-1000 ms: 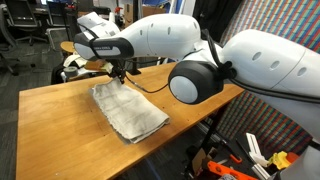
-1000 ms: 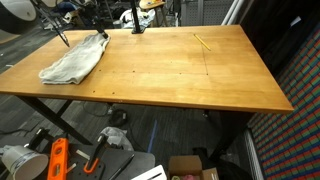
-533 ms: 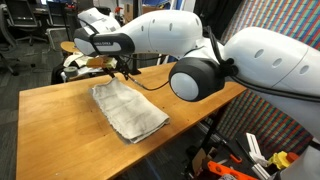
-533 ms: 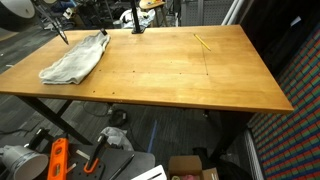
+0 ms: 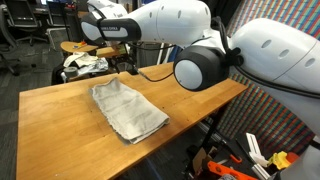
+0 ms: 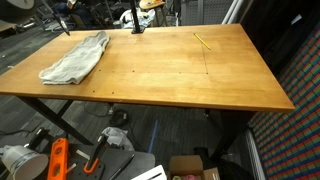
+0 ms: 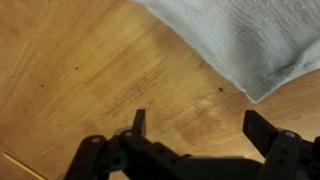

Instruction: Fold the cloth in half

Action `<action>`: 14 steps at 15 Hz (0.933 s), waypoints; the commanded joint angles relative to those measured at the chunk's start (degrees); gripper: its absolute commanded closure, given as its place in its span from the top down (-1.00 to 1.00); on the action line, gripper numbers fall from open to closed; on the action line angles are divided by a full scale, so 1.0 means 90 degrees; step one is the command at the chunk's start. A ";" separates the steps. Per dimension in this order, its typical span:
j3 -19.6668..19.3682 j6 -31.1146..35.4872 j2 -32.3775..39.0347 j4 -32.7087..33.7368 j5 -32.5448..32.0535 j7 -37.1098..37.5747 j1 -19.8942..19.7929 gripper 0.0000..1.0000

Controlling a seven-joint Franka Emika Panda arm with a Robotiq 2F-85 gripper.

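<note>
The cloth (image 5: pixel 128 110) is an off-white towel lying doubled over on the wooden table (image 5: pixel 60 120), near one end in both exterior views (image 6: pixel 75 60). In the wrist view a corner of the cloth (image 7: pixel 240 40) fills the upper right. My gripper (image 7: pixel 200 128) is open, its two dark fingers (image 7: pixel 265 132) wide apart over bare wood with nothing between them. It hangs above the table just past the cloth's far end (image 5: pixel 124 68), apart from the fabric. At the top left of an exterior view the gripper (image 6: pixel 62 24) shows small.
A thin yellow stick (image 6: pixel 202 41) lies on the table far from the cloth. A jumbled, pale pile (image 5: pixel 85 62) sits beyond the table's far edge. A black stand (image 6: pixel 137 25) rises at the back edge. Tools and boxes (image 6: pixel 57 160) lie beside the table.
The gripper has opened, let go of the cloth's far end and risen away from it. The cloth stays where it lay.
</note>
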 commanded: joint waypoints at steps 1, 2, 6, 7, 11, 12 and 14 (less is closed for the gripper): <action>0.0001 -0.0347 -0.0159 -0.0060 0.0035 -0.0971 -0.0219 1.00; 0.0030 -0.0347 -0.0148 -0.0046 0.0067 -0.1283 -0.0317 1.00; 0.0105 -0.0108 -0.0126 0.0003 0.0189 -0.2426 -0.0691 1.00; 0.0118 -0.0043 -0.0120 0.0004 0.0226 -0.2638 -0.0791 1.00; 0.0020 -0.0081 -0.0044 -0.0028 0.0325 -0.2630 -0.0906 1.00; 0.0053 -0.0077 -0.0047 -0.0035 0.0417 -0.2634 -0.0996 1.00; 0.0099 -0.0070 -0.0050 -0.0041 0.0489 -0.2654 -0.1095 1.00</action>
